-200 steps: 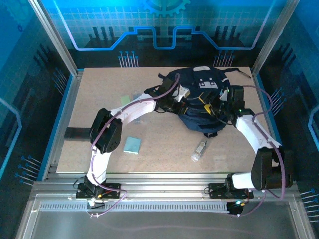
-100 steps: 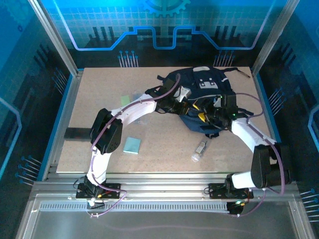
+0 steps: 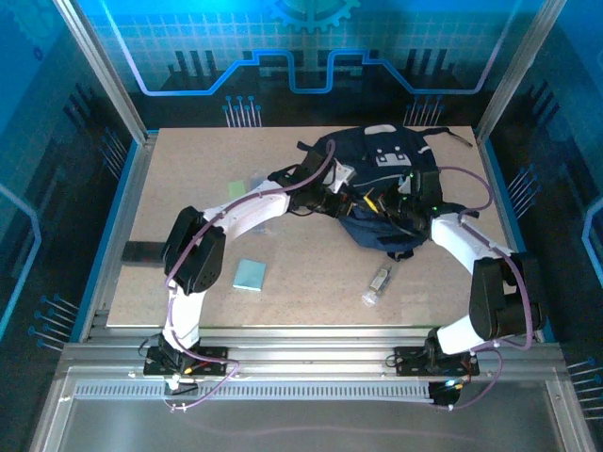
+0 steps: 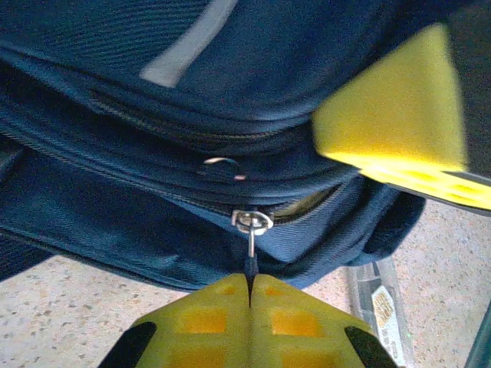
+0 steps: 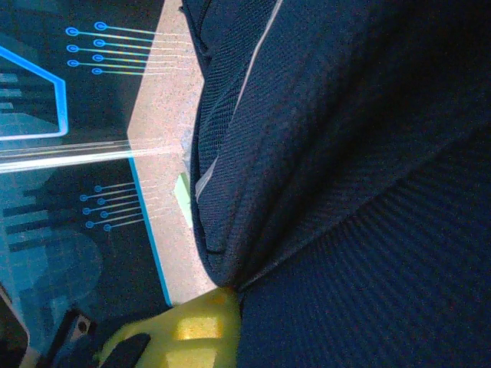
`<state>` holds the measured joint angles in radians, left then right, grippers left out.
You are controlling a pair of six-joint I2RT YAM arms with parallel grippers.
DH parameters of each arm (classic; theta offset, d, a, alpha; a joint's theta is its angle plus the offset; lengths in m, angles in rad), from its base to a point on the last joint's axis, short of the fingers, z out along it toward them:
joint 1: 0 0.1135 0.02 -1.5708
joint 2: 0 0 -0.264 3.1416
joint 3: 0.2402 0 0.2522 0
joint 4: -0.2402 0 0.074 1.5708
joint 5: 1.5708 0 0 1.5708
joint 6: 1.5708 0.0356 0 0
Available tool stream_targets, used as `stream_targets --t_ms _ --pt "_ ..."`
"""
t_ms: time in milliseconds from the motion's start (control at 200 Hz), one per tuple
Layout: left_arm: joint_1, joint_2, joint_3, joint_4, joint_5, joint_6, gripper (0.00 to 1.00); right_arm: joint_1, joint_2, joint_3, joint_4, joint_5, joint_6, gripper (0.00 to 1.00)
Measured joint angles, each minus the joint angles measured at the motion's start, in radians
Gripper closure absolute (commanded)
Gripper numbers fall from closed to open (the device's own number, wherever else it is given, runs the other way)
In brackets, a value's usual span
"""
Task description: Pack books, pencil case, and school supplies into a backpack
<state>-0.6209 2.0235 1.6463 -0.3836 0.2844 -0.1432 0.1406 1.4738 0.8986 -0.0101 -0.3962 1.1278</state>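
The navy backpack (image 3: 382, 174) lies at the back right of the table, and both grippers are at its left side. My left gripper (image 3: 350, 200) is shut on the zipper pull (image 4: 251, 257), with the metal slider (image 4: 252, 221) just beyond its fingertips (image 4: 222, 307). My right gripper (image 3: 403, 202) is shut on a fold of backpack fabric (image 5: 322, 230); one yellow finger (image 5: 192, 330) shows and cloth covers the other. A pale teal pad (image 3: 250, 274), a small clear tube (image 3: 377, 285) and a pale-green block (image 3: 243, 187) lie on the table. The books and the pencil case are hidden.
The right gripper's yellow finger (image 4: 399, 115) hangs close above the zipper in the left wrist view. The clear tube (image 4: 380, 303) lies just in front of the bag's near corner. A dark strap (image 3: 460, 139) trails from the bag towards the back right corner post.
The right gripper has moved left towards the bag's left side and closed on the fabric. The left gripper has kept its hold on the zipper pull, almost in place.
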Motion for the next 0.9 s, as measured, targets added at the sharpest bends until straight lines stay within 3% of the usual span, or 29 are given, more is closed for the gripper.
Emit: stream_targets --t_ms 220,375,470,620,780,800,840,900 --pt "0.082 0.021 0.001 0.053 -0.054 -0.035 1.0 0.015 -0.088 0.0 -0.052 0.029 -0.03 1.0" --pt "0.138 0.124 0.092 0.084 -0.13 -0.069 1.0 0.028 -0.108 0.0 -0.068 0.029 -0.037 1.0" --pt "0.154 0.162 0.122 0.077 -0.12 -0.091 1.0 0.041 -0.087 0.01 -0.067 0.04 -0.042 1.0" --pt "0.169 0.167 0.13 0.076 -0.17 -0.128 0.51 0.074 -0.002 0.089 -0.069 0.041 -0.057 1.0" --pt "0.218 0.121 0.062 0.063 -0.24 -0.146 0.21 0.14 0.146 0.237 -0.055 0.04 -0.071 1.0" --pt "0.223 0.108 0.048 0.056 -0.245 -0.143 0.13 0.148 0.163 0.252 -0.049 0.04 -0.073 1.0" --pt "0.229 0.075 0.013 0.045 -0.257 -0.14 0.02 0.164 0.193 0.277 -0.043 0.04 -0.076 0.92" --pt "0.231 0.022 -0.037 0.036 -0.27 -0.151 0.01 0.183 0.22 0.295 -0.037 0.037 -0.077 0.73"
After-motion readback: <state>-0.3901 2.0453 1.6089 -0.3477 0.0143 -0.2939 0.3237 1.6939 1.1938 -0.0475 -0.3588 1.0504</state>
